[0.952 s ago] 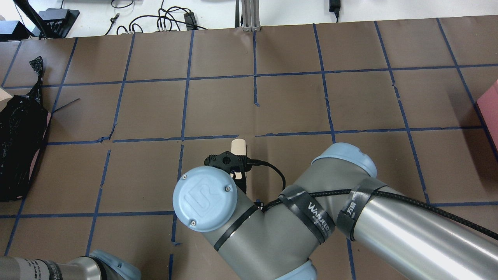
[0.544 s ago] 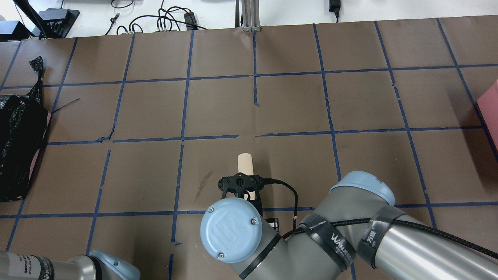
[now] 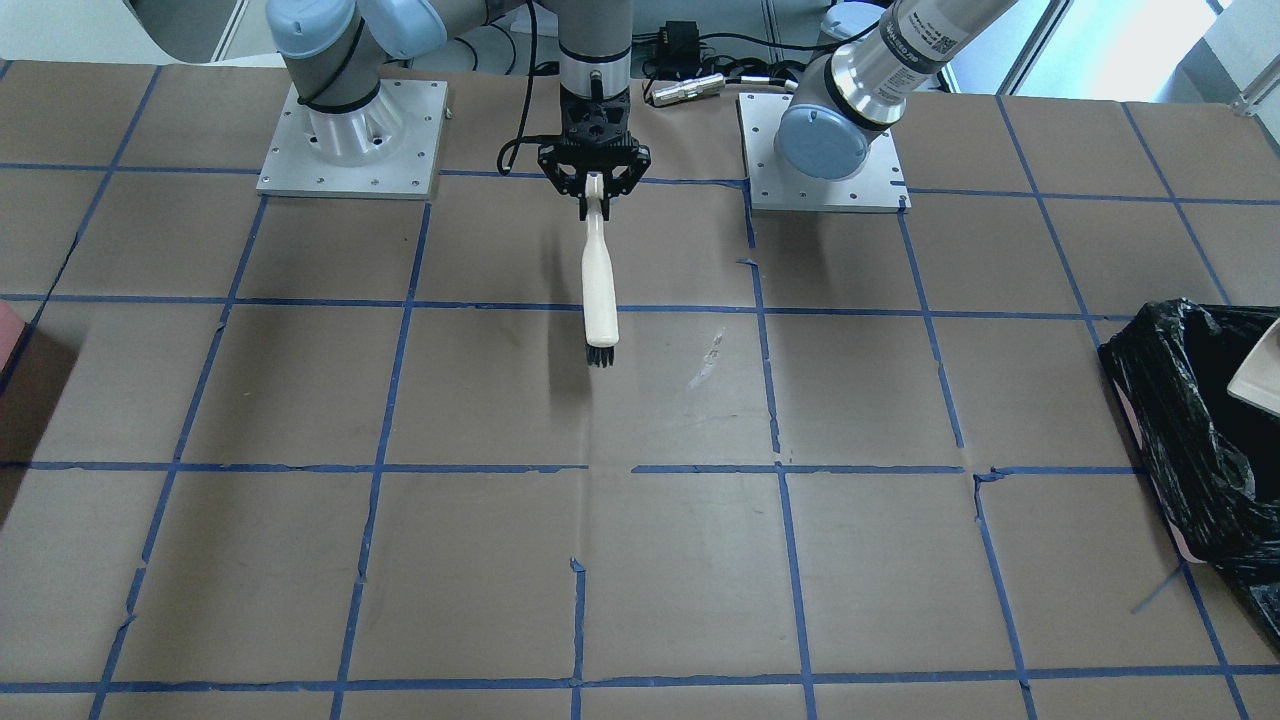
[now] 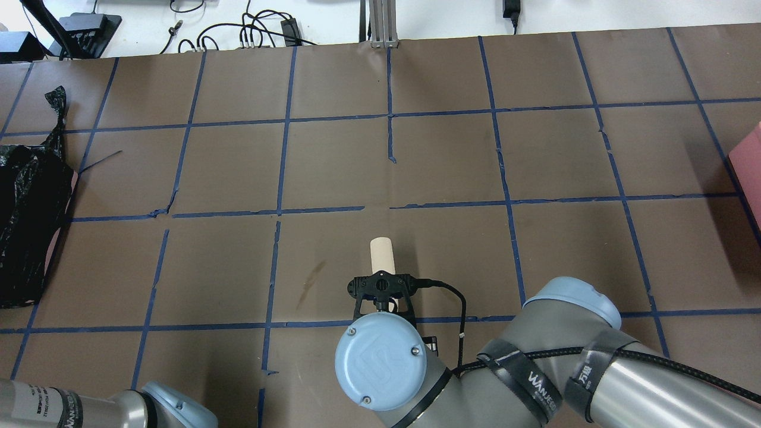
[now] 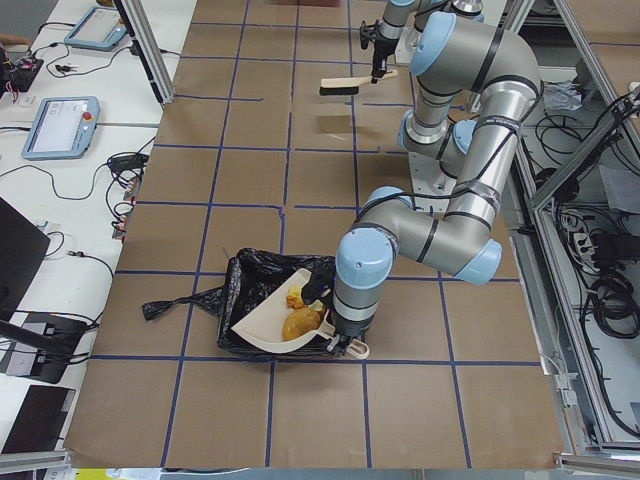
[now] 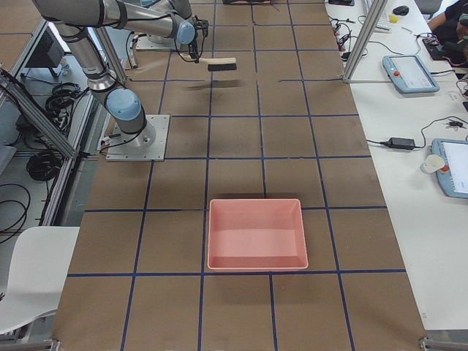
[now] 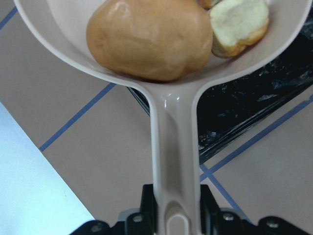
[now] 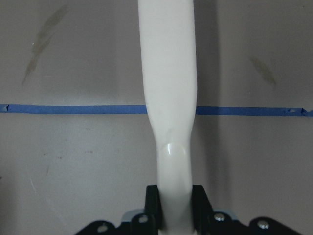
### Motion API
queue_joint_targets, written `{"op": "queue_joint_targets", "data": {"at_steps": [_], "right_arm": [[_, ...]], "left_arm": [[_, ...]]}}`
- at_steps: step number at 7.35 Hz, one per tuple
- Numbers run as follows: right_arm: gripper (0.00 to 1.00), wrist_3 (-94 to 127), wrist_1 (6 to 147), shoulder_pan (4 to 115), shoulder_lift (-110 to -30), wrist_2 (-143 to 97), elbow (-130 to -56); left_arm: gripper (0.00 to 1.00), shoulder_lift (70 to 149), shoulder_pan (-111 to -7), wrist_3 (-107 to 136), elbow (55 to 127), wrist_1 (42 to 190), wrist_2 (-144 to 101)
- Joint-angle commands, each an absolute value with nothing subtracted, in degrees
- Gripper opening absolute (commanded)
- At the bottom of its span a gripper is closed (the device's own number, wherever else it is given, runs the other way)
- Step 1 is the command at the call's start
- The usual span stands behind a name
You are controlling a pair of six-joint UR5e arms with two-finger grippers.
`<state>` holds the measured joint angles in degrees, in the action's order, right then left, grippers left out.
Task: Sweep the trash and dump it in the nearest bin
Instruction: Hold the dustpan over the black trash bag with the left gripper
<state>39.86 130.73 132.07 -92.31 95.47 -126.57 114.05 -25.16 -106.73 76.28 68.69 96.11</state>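
My left gripper (image 7: pixel 176 215) is shut on the handle of a cream dustpan (image 7: pixel 175 142), held over the bin (image 7: pixel 254 103), a black-bagged container. The pan holds the trash: a tan potato-shaped lump (image 7: pixel 149 39), a pale yellow-green chunk (image 7: pixel 239 22) and an orange-brown chunk (image 7: pixel 208 2) at the frame's top edge. In the exterior left view the dustpan (image 5: pixel 262 320) lies tilted across the bin (image 5: pixel 240 290). My right gripper (image 3: pixel 594 190) is shut on a white brush (image 3: pixel 599 290), held above the table near my base. The brush handle (image 4: pixel 381 255) also shows in the overhead view.
A reddish-pink tray (image 6: pixel 256 234) with no bag stands at the table's end on my right, and its edge shows in the overhead view (image 4: pixel 750 160). The brown table carries a blue tape grid. The bin (image 4: pixel 27 220) is at the far left edge.
My right gripper has drawn back toward my base and a little to the right with the brush. The dustpan's tip has left the overhead view's left edge.
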Motion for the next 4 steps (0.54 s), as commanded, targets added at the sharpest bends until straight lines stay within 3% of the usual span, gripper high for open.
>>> {"op": "queue_joint_targets", "data": {"at_steps": [1, 4], "right_arm": [[0.08, 39.3, 133.3, 130.4, -92.4, 95.1, -128.5], [0.08, 39.3, 133.4, 130.5, -92.4, 93.8, -128.6]], "left_arm": [[0.03, 114.9, -31.9, -107.0, 75.8, 65.0, 105.6], [0.04, 114.6, -33.2, -115.5, 76.6, 63.9, 107.3]]}}
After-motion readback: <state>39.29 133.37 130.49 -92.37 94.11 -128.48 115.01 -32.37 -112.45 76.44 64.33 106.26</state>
